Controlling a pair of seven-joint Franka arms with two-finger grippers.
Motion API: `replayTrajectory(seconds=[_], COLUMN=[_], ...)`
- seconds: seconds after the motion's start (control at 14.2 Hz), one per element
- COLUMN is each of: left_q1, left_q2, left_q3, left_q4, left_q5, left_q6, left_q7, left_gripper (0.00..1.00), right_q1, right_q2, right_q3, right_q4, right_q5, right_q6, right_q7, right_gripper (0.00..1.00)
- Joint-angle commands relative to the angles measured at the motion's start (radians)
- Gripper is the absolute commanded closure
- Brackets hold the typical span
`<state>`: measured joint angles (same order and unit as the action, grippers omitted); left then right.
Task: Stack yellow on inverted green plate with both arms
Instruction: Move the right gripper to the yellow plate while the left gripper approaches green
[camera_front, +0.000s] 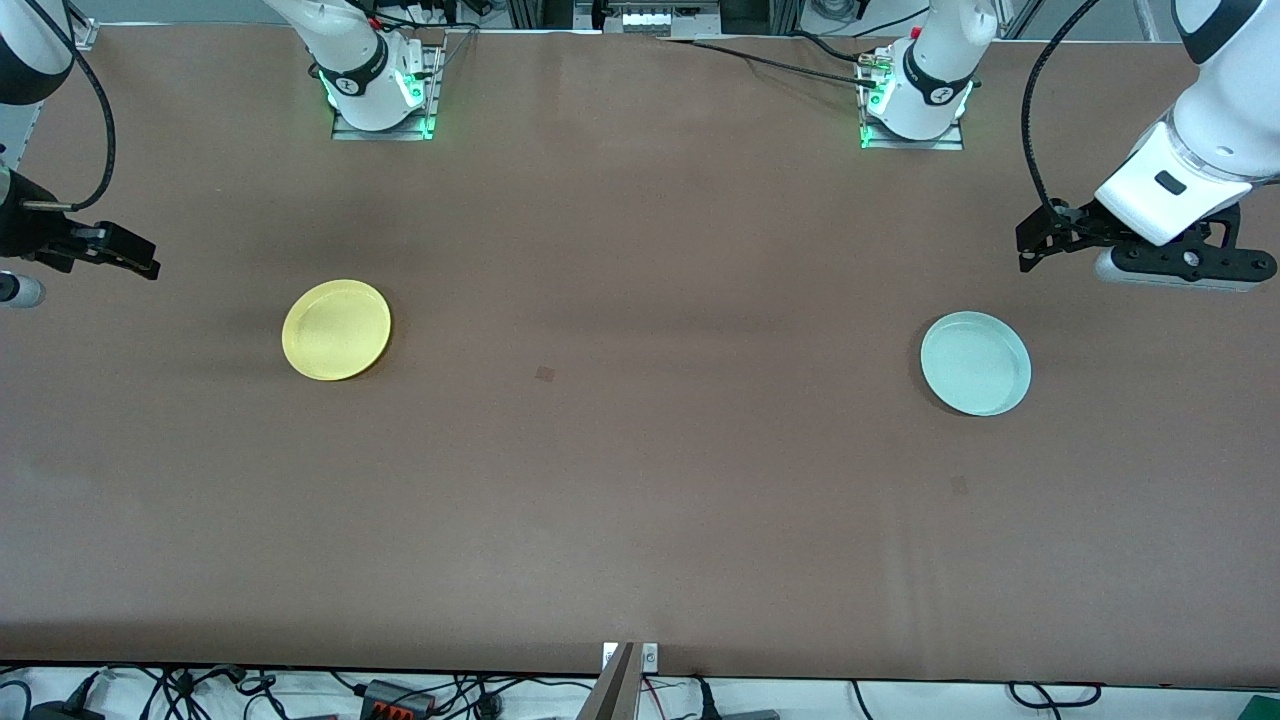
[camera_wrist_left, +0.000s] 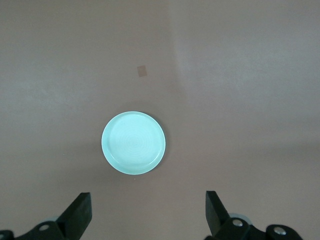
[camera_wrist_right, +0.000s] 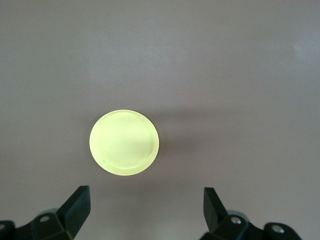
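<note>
The yellow plate lies flat on the brown table toward the right arm's end; it also shows in the right wrist view. The pale mint-green plate lies flat toward the left arm's end, and faint concentric rings show on it in the left wrist view. My left gripper is open and empty, up in the air beside the green plate, with its fingers wide apart. My right gripper is open and empty, up in the air beside the yellow plate.
The two arm bases stand at the table's back edge. A small dark patch marks the table's middle. Cables lie along the edge nearest the front camera.
</note>
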<state>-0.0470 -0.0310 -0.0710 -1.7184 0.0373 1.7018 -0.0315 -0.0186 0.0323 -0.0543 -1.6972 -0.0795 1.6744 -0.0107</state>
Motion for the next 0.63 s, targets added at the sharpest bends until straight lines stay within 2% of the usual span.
replayTrajectory(seconds=[0.0, 0.56], left_q1=[-0.001, 0.001], left_q2=[0.006, 0.010], left_q3=[-0.001, 0.000], left_q4=[0.028, 0.030], left_q5=[-0.004, -0.005], left_q6=[-0.027, -0.028], left_q7=[0.018, 0.007], left_gripper=[0.00, 0.00], right_q1=[-0.006, -0.007], right_q2=[-0.025, -0.023], right_q3=[0.004, 0.004], right_q4=[-0.021, -0.019], right_q5=[0.017, 0.017], right_q6=[-0.007, -0.007], right_q7=[0.003, -0.008], right_gripper=[0.00, 0.00])
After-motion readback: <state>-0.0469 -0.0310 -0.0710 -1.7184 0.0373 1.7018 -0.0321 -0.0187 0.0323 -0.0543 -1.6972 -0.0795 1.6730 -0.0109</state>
